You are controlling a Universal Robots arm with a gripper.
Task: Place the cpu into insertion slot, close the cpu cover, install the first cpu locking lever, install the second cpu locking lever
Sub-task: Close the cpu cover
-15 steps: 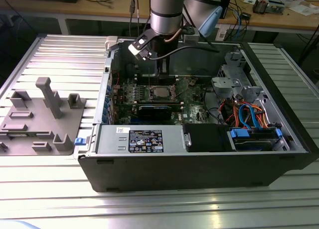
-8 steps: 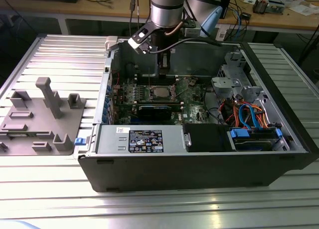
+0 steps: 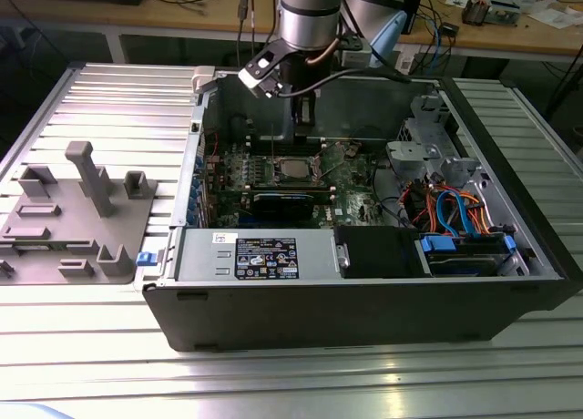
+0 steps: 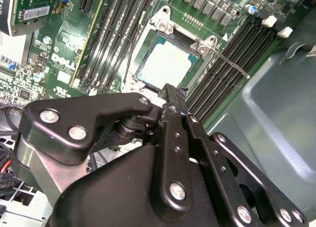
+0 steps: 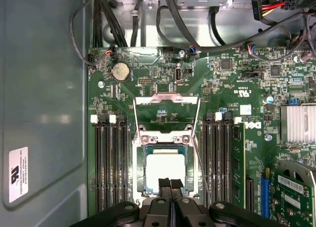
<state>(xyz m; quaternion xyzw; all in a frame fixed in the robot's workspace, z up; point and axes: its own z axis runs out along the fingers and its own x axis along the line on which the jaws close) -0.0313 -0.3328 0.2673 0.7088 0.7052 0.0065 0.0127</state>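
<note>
The cpu [image 5: 165, 170], a silver-grey square, lies in the insertion slot [image 5: 140, 172] on the green board; it also shows in the second wrist view as the cpu [image 4: 168, 61]. The cpu cover [image 5: 167, 99], a thin metal frame with a square window, is swung open and stands tilted up beyond the slot. A thin wire locking lever [image 5: 200, 160] stands loose along one side of the slot. My gripper [image 5: 170, 183] hovers just above the near edge of the cpu, fingers pressed together with nothing between them. From outside, the gripper [image 3: 305, 120] hangs over the slot [image 3: 293, 170].
Black memory slots [image 5: 111, 163] flank the socket on both sides. Cables [image 5: 148, 19] run along the case wall beyond the board. A silver-grey power-supply box [image 3: 255, 255] and drive bay with blue and orange cables [image 3: 460, 219] fill the case front. A grey fixture [image 3: 77, 209] stands on the table at the exterior view's left.
</note>
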